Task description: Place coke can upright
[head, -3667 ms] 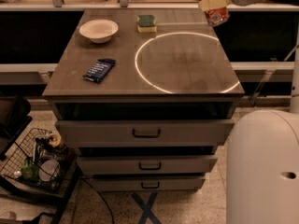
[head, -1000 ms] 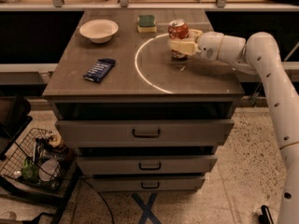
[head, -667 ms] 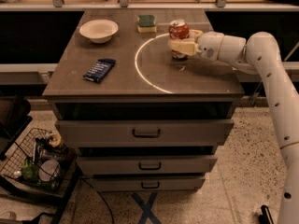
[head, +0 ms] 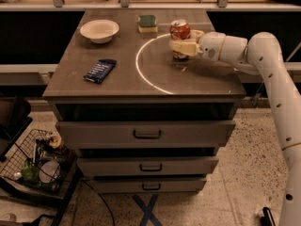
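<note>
The coke can (head: 179, 31) is red with a silver top and stands upright on the wooden table top (head: 117, 84), at the back of a white ring mark (head: 139, 69). My gripper (head: 186, 42) reaches in from the right on the white arm (head: 263, 51). Its cream fingers (head: 184, 47) are opening around the can's lower half. The can's base looks to rest on the table.
A white bowl (head: 99, 30) sits at the back left, a green sponge (head: 147, 23) at the back middle and a dark blue snack packet (head: 99, 70) at the left. Drawers (head: 146, 134) are below the top. A wire basket (head: 37, 161) stands on the floor at left.
The arm came down from the upper right with the can and set it inside the ring. Over the last second nothing has visibly moved.
</note>
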`<state>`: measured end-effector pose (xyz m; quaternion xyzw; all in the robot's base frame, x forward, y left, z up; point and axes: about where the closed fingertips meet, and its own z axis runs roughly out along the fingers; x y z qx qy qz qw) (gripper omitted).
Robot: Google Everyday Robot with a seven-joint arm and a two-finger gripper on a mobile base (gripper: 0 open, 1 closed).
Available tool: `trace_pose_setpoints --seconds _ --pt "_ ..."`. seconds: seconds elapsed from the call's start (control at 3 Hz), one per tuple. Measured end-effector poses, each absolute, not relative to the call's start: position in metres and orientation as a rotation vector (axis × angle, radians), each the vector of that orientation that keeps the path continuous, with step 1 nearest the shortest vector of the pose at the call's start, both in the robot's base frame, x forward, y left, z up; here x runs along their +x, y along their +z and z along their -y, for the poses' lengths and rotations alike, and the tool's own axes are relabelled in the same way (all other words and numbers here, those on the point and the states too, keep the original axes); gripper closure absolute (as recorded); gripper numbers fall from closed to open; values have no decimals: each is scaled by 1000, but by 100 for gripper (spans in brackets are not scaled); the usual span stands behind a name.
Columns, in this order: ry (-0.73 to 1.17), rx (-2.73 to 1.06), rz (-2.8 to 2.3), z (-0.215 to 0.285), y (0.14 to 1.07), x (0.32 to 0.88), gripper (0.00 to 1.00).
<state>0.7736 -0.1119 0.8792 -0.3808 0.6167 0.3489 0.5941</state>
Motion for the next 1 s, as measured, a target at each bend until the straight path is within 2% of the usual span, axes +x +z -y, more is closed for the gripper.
trace_pose_setpoints --seconds 0.67,1.0 --pt "816 -889 -1431 108 879 774 12" --pt "820 -893 -1430 104 879 774 0"
